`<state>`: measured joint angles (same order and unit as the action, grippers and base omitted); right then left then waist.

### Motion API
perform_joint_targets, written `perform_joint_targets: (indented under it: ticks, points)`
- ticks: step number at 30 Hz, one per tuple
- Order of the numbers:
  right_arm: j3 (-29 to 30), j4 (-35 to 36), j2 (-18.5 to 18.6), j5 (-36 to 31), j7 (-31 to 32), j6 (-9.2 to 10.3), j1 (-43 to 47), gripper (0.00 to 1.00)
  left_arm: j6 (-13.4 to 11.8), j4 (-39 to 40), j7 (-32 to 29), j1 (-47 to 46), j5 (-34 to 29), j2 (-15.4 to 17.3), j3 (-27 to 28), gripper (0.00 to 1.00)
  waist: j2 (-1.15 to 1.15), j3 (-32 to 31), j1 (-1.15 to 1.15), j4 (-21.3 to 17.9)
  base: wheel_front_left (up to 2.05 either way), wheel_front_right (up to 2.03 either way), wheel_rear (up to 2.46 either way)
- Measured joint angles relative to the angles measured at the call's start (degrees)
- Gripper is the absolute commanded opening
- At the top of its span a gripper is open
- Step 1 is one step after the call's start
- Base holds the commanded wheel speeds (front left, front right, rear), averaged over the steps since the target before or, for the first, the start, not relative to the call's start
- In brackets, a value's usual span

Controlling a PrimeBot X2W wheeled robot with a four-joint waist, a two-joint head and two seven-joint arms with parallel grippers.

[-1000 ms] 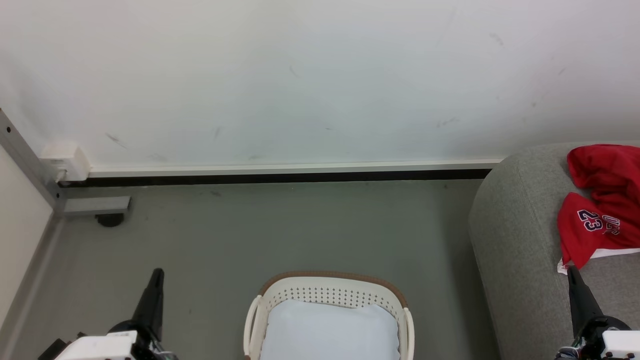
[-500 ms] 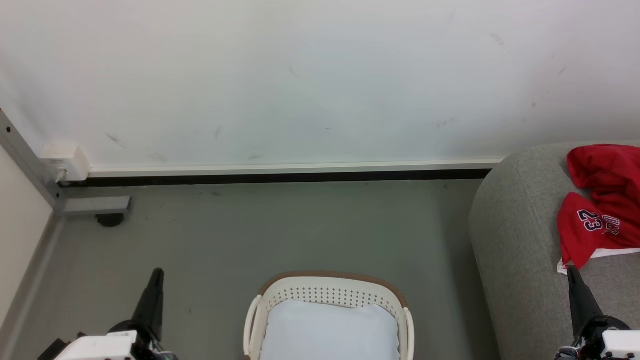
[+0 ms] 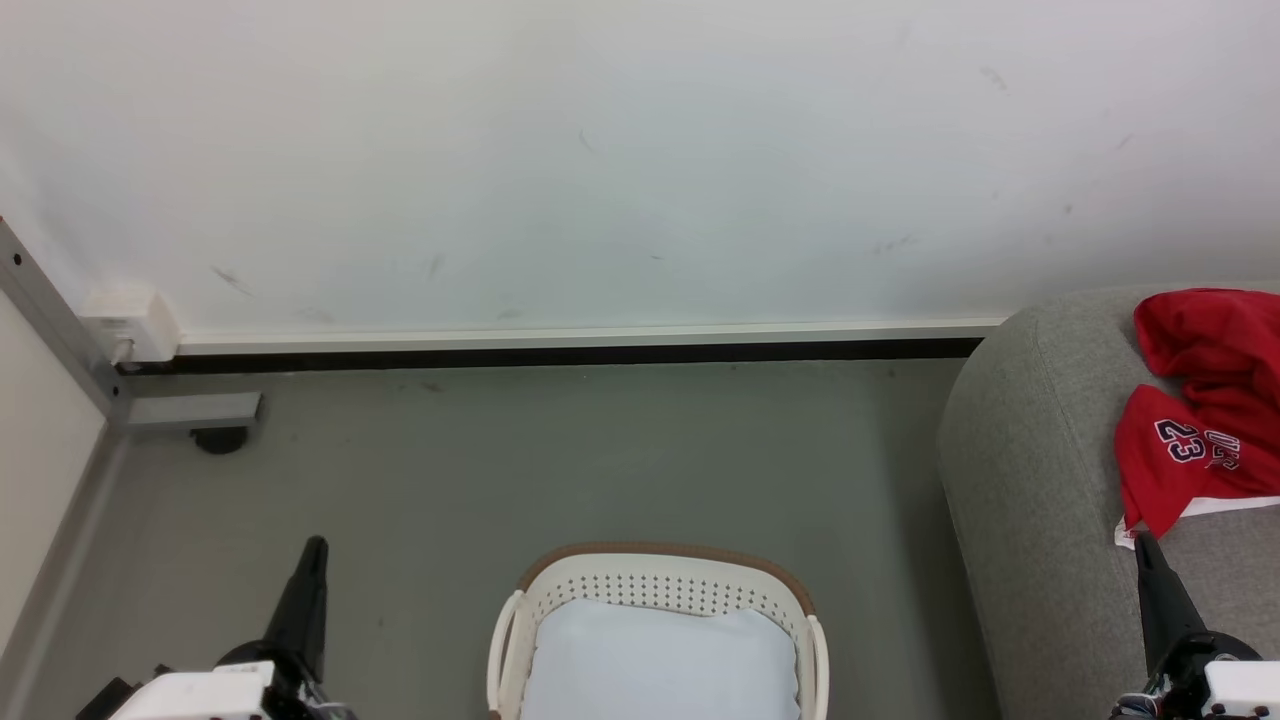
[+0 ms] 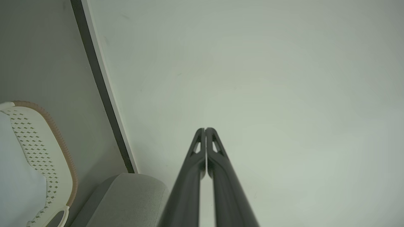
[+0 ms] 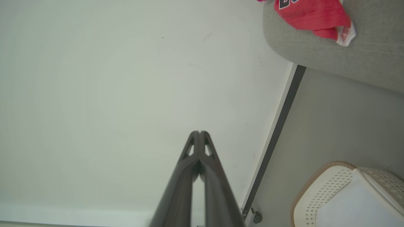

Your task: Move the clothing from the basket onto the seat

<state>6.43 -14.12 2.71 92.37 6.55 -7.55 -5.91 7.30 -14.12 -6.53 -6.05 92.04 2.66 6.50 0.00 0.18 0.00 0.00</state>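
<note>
Red clothing [image 3: 1205, 400] lies in a heap on the sofa [image 3: 1030, 480], close to its rounded left arm. The piece w/ the dark "23" is on the near side of the heap, white trim along its lower edge. The right wrist view shows the same clothing [image 5: 312, 14] on the sofa [image 5: 363, 53], near the rounded edge.

The basket [image 3: 665, 553] stands on the grey floor [image 3: 560, 460], apart from the sofa's left side. A pale bluish-white pad [image 3: 660, 660] lies flat inside it, covering the bottom.

Left gripper [image 3: 313, 548] hangs over the floor to the left of the basket. Its fingers are pressed together w/ nothing between them, which shows clearly in its wrist view [image 4: 205, 129], and it points at the white wall [image 3: 640, 150].

Right gripper [image 3: 1143, 545] is over the sofa's front part, fingers also together and empty [image 5: 199, 132]. In the head view its tip sits just below the heap's white hem, but the wrist view shows it clear of the cloth and aimed at the wall, w/ the basket [image 5: 318, 176] off to one side.
</note>
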Motion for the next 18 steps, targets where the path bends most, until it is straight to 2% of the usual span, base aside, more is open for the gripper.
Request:
perform_joint_targets:
  ticks: [18]
  points:
    - [0.0, 0.0, 0.0, 0.0, 0.0, 0.0, -0.01, 0.0, 0.0, 0.0, 0.0, 0.0, 0.0, 0.0, 0.0, 0.0, 0.0, 0.0, 0.0, 0.0, 0.0, 0.0, 0.0]
